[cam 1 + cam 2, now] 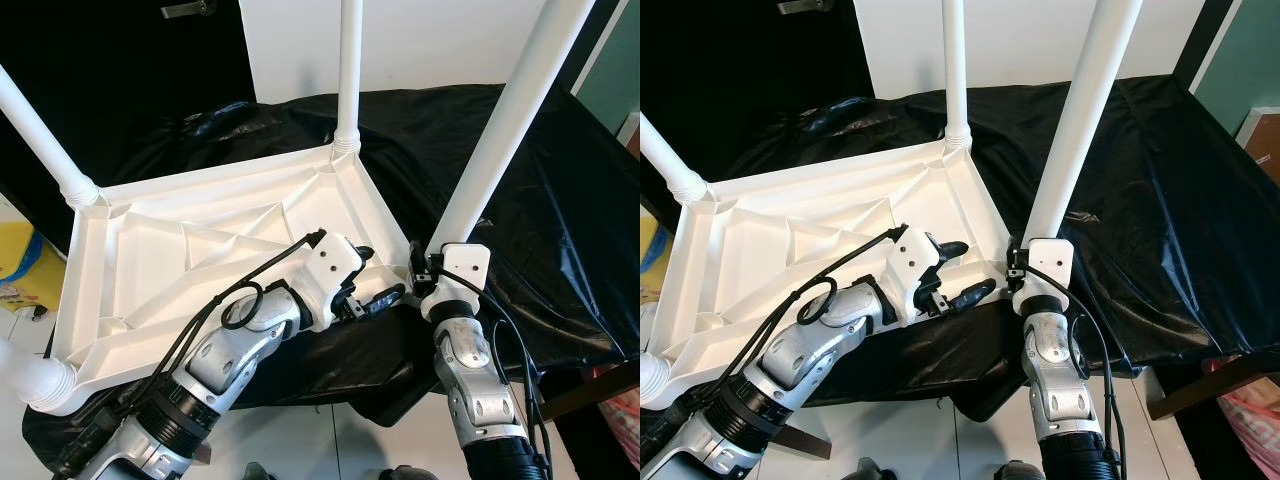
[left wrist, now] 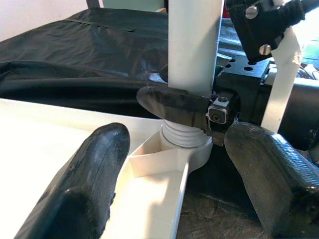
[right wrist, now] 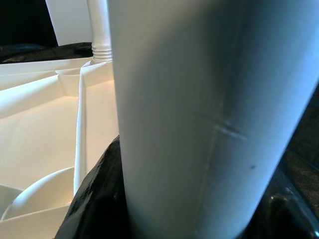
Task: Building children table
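White plastic children's table top (image 1: 200, 250), upside down, ribbed underside facing up, resting on black-covered worktop (image 1: 540, 200). Three white tubular legs screwed into corner sockets: far-left leg (image 1: 35, 130), far-right leg (image 1: 348, 75), near-left leg (image 1: 25, 372). Fourth leg (image 1: 505, 125) standing upright at near-right corner, threaded end (image 2: 182, 135) seated at the socket (image 2: 174, 152).

The left pincer (image 2: 184, 199), fingers spread, faces a white leg (image 2: 194, 45) clamped by the right pincer (image 2: 187, 107).
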Motion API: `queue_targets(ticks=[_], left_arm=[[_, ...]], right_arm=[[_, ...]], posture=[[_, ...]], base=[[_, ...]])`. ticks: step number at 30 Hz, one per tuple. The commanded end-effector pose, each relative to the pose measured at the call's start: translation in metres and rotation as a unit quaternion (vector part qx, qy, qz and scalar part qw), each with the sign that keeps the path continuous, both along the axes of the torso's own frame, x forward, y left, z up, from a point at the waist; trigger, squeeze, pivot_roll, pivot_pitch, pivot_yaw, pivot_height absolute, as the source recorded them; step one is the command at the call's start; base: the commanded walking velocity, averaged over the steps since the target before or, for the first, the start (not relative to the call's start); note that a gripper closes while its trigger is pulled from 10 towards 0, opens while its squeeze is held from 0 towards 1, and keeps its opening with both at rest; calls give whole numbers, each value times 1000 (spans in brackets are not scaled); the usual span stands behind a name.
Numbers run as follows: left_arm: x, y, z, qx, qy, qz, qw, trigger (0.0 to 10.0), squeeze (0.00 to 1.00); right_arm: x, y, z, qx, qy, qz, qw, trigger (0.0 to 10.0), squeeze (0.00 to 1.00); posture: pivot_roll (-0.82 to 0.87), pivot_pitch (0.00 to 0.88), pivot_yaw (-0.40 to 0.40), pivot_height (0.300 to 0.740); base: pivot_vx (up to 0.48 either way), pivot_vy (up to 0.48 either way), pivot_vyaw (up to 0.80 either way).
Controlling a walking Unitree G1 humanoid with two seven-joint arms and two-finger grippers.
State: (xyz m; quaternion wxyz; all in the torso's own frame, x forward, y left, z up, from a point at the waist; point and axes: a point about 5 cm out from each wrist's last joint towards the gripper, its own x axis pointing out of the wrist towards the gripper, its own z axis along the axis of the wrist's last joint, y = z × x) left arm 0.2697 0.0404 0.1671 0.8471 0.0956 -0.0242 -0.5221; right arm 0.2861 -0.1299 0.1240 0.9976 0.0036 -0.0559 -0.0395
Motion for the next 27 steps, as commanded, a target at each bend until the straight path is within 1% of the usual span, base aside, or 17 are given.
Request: queue_targets(ticks=[1, 5, 6, 13, 14, 15, 16, 18, 19, 22, 23, 24, 26, 27], left_arm=[[-6, -1, -2, 16, 4, -69, 997, 10000, 0], [-7, 0, -3, 15, 5, -67, 998, 10000, 0], [-7, 0, -3, 15, 5, -67, 998, 10000, 0], [-8, -1, -4, 15, 7, -68, 998, 10000, 0], [-8, -1, -5, 15, 7, -68, 998, 10000, 0], [-8, 0, -5, 15, 7, -68, 998, 10000, 0], [-8, 0, -5, 15, 7, -68, 998, 10000, 0], [-8, 0, -6, 16, 7, -69, 997, 10000, 0], [-8, 0, -6, 16, 7, -69, 997, 10000, 0], [-8, 0, -6, 17, 8, -70, 997, 10000, 0], [-8, 0, -6, 17, 8, -70, 997, 10000, 0], [-8, 0, -6, 17, 8, -70, 997, 10000, 0], [-8, 0, -6, 18, 8, -72, 997, 10000, 0], [-8, 0, -6, 18, 8, -72, 997, 10000, 0]], right_arm=[[-6, -2, -21, 3, 54, -13, 998, 10000, 0], [-7, -6, -18, -1, 47, -9, 999, 10000, 0], [-7, -8, -17, -2, 42, -8, 999, 10000, 1000], [-9, -12, -11, 0, 23, 14, 1000, 10000, 1000], [-9, -13, -9, -4, 17, 23, 1000, 10000, 867], [-9, -14, -7, -2, 13, 38, 999, 10000, 0], [-9, -14, -7, -2, 13, 38, 999, 10000, 0], [-9, -20, -2, -10, -1, 76, 997, 10000, 0], [-9, -20, -2, -10, -1, 76, 997, 10000, 0], [-8, -30, 7, -24, -17, 153, 988, 10000, 0], [-8, -30, 7, -24, -17, 153, 988, 10000, 0], [-7, -32, 9, -28, -19, 172, 985, 10000, 0], [-6, -34, 13, -41, -20, 224, 973, 10000, 0], [-6, -34, 13, -41, -20, 224, 973, 10000, 0]], posture=[[-106, 59, 23, 740], [-106, 61, 20, 740], [-107, 59, 20, 740], [-109, 55, 17, 740], [-111, 52, 17, 740], [-112, 52, 17, 740], [-112, 52, 17, 740], [-115, 47, 19, 740], [-115, 47, 19, 740], [-115, 47, 22, 740], [-115, 47, 22, 740], [-115, 47, 22, 740], [-113, 43, 29, 740], [-113, 43, 29, 740]], base=[[0, 0, 0], [0, 0, 0], [0, 0, 0], [0, 0, 0], [0, 0, 0], [0, 0, 0], [0, 0, 0], [0, 0, 0], [0, 0, 0], [0, 0, 0], [0, 0, 0], [0, 0, 0], [0, 0, 0], [0, 0, 0]])
